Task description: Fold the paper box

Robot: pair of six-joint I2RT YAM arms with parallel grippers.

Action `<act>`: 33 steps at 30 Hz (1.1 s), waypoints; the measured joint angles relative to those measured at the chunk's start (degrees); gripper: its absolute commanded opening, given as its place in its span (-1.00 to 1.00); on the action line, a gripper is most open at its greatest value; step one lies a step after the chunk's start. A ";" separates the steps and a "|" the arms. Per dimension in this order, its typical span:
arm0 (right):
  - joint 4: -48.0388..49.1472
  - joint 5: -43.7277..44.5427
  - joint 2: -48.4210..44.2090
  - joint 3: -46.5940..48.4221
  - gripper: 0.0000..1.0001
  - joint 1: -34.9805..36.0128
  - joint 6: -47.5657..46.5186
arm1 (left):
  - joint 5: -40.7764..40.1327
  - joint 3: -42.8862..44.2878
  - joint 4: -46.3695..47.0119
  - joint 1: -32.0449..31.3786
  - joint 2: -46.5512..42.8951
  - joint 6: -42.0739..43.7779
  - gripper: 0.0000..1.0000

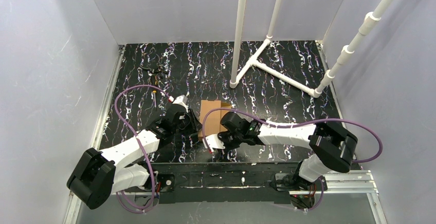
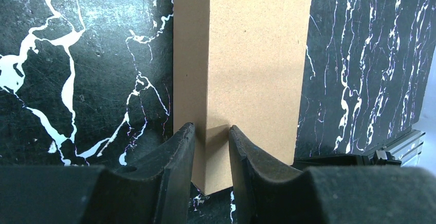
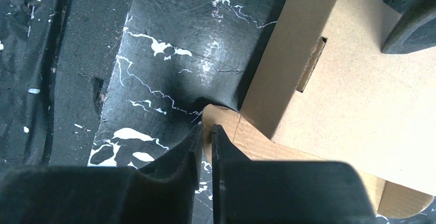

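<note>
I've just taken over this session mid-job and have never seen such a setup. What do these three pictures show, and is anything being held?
The left arm and right arm are robots bolted at the near edge of a black marbled table. The wide picture comes from a fixed camera above and behind them. The other two come from a camera on each wrist. Between the arms lies a brown cardboard box, partly folded. The left tool is clamped on a folded edge of it. The right tool seems to pinch a small rounded flap at its side. A white pipe frame stands at the far right.
</note>
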 measured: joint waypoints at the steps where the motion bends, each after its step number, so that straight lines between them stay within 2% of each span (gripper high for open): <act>1: 0.15 0.31 -0.02 0.00 -0.71 0.04 0.37 | -0.02 0.00 0.00 0.02 0.00 0.00 -0.43; 5: 0.48 1.14 -0.17 0.28 -0.83 0.07 1.05 | -0.20 0.00 0.11 0.04 0.00 0.00 -0.42; 14: 1.38 1.51 -1.38 0.74 -0.96 -2.36 2.36 | -0.24 0.00 0.13 0.33 0.00 0.00 -0.43; 33: 2.54 1.29 -1.38 0.74 -0.97 -4.68 6.25 | 0.11 0.00 0.70 0.79 0.52 0.04 -0.43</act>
